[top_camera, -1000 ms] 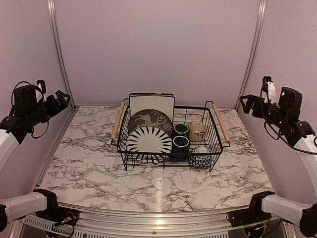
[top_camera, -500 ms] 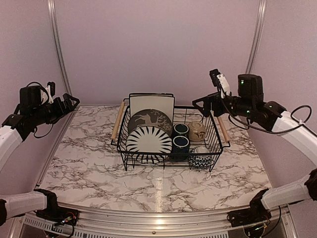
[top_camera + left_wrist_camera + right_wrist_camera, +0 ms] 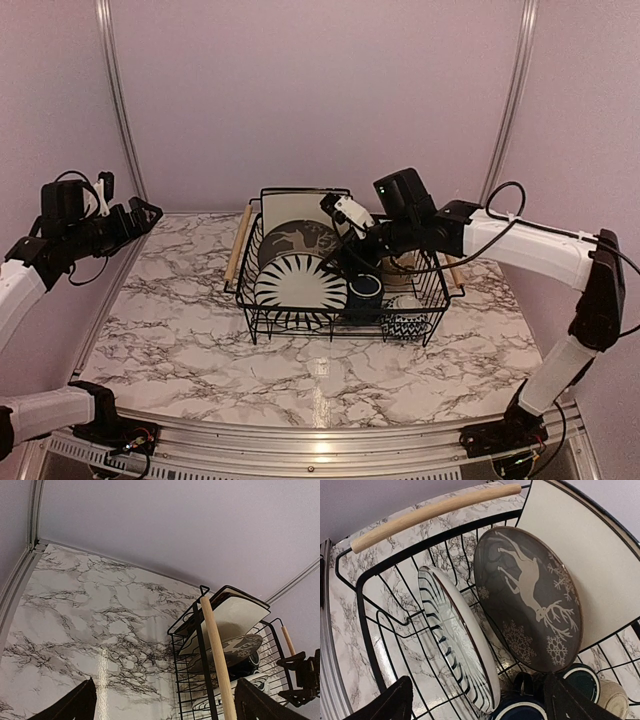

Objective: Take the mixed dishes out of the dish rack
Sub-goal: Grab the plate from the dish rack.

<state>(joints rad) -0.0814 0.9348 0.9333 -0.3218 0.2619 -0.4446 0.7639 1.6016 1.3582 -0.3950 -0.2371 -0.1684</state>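
Note:
The dish rack (image 3: 243, 296), a black wire basket with wooden handles, stands mid-table. It holds a striped plate (image 3: 298, 282), a grey deer plate (image 3: 288, 240) and a square cream plate (image 3: 290, 208), all on edge. To their right are a dark blue mug (image 3: 365, 291) and a chevron bowl (image 3: 405, 325). My right gripper (image 3: 352, 256) hangs open over the rack's middle. In its wrist view the right gripper (image 3: 480, 707) straddles the edge of the striped plate (image 3: 455, 640), beside the deer plate (image 3: 530, 600) and a mug (image 3: 520, 711), holding nothing. My left gripper (image 3: 140, 214) is open at the far left, apart from the rack.
The rack's left wooden handle (image 3: 215, 650) runs just left of my left gripper's right finger in its wrist view. A second mug (image 3: 582, 680) and a beige bowl (image 3: 615, 695) sit behind the first. Marble table (image 3: 180, 330) surrounds the rack; walls close the back and sides.
My right arm has swung in from the right wall and dropped over the rack, between the plates and the mugs. My left arm has shifted slightly toward the rack.

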